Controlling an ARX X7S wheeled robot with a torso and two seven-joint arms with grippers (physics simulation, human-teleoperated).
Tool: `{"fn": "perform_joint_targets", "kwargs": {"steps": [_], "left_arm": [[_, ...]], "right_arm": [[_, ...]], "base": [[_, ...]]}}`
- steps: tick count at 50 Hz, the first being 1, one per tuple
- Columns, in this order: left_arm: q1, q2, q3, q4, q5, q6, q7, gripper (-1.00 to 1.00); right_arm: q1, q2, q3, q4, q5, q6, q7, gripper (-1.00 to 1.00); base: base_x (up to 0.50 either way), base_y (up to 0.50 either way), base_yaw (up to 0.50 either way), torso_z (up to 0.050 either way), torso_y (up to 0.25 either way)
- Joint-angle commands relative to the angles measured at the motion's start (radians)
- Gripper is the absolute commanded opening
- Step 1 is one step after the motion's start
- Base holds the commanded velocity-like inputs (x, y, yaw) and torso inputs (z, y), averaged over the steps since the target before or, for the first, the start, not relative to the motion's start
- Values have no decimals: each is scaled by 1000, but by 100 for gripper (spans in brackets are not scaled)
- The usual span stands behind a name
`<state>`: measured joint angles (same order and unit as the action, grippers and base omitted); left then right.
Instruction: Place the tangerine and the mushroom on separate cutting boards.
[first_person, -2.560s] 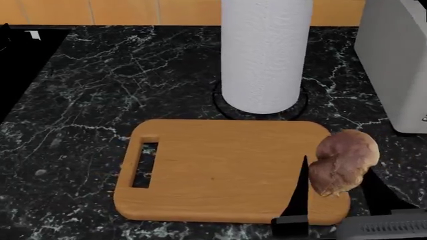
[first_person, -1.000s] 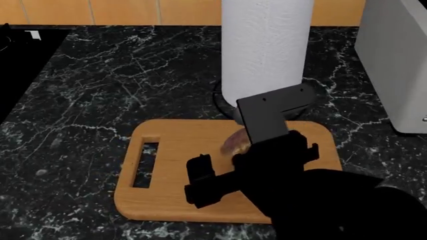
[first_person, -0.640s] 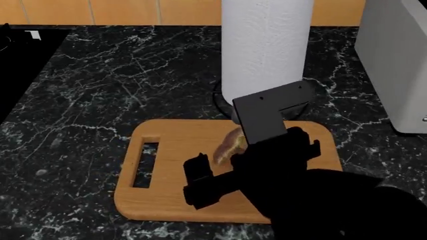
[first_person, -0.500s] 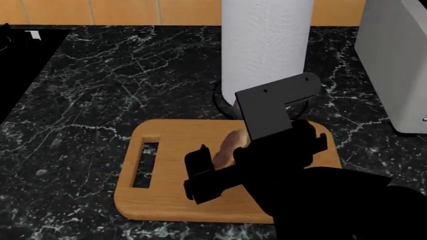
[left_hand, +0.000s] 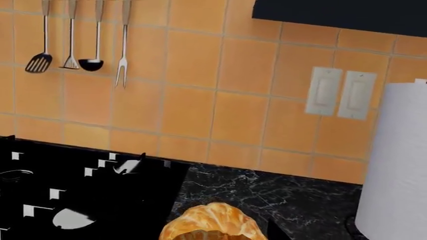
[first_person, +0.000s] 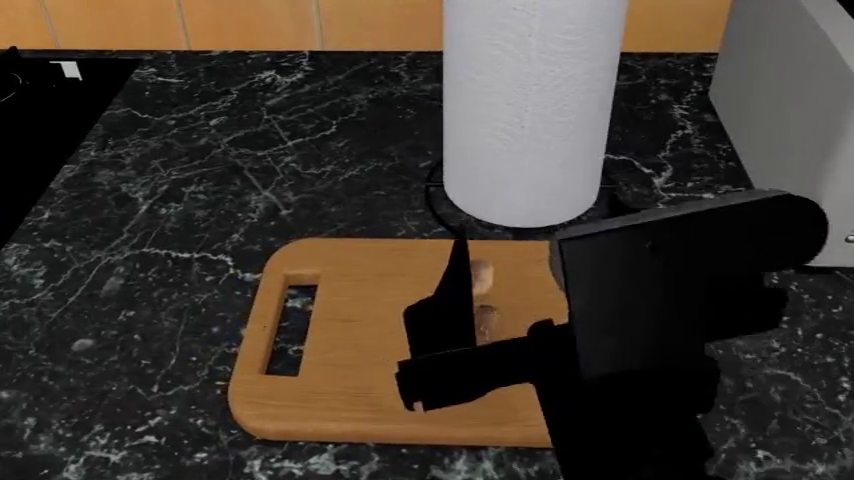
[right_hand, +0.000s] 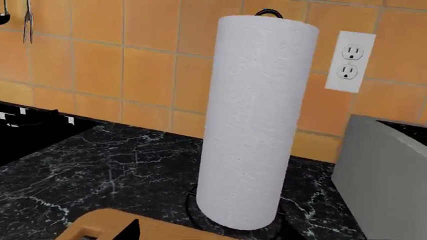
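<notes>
Right tool (first_person: 461, 330) over the honey-coloured cutting board (first_person: 347, 370) on the marble tabletop (first_person: 200, 180), mushroom (first_person: 483, 300) glimpsed beside its finger, grip state unclear; left tool unseen beside the tangerine (left_hand: 212, 227); likely next: withdraw, seek the second board.
</notes>
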<state>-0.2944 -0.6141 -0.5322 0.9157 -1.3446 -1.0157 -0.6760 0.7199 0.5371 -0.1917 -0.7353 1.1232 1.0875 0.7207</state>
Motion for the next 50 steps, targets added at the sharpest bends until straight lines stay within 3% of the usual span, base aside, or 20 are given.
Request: {"fn": "perform_joint_targets", "kwargs": {"steps": [1,5,10,18,32,50], "left_arm": [[17,50,53,12,82,15,46,-100],[45,74,106,23,166,25,91,-100],[58,80,117,31,158,26,89,-100],[80,63,86,47,126,38,86,-100],[76,70,111,33,155,57,103,-100],[45,18,80,58,0,45,-8,-100]], "right_arm": [[-307,65,141,-288,-163,-224,22,100],[-446,79,187,-288,-244,-334,-20,100],[-543,69,214,-265,-278,-406,-36,100],[-443,143,118,-307,-247,-359,81,100],[-360,211,-32,-309,-215,-441,182,100],[-302,261,-133,-291,-189,-510,243,100]], "base": [[0,0,0,0,0],[0,0,0,0,0],[0,0,0,0,0],[0,0,0,0,0],[0,500,0,0,0],[0,500,0,0,0]]}}
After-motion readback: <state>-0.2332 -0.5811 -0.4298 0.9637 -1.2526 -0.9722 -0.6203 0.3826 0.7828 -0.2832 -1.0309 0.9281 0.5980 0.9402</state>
